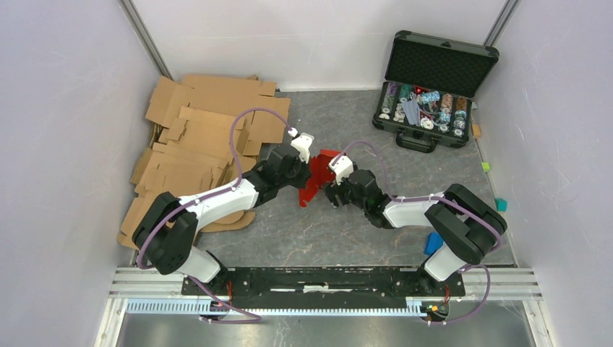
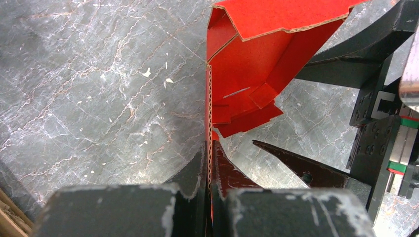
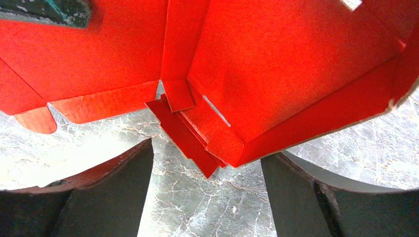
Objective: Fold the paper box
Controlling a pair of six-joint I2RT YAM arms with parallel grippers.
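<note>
Left wrist view: we find the left claw (image 2: 209,165) pinching one panel edge of the paper box (image 2: 252,69) (partly folded); the right claw (image 3: 205,163) stands spread, box just ahead of it.

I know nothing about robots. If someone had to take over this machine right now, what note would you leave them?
Left gripper: jaws shut on one edge of the box, holding it mid-table between the arms.
Right gripper: jaws open on either side of the box's folded corner, gripping nothing.
Done: some panels are bent up and one corner has taken shape.
To do: fold the remaining walls and flaps; the box is not closed yet.
</note>
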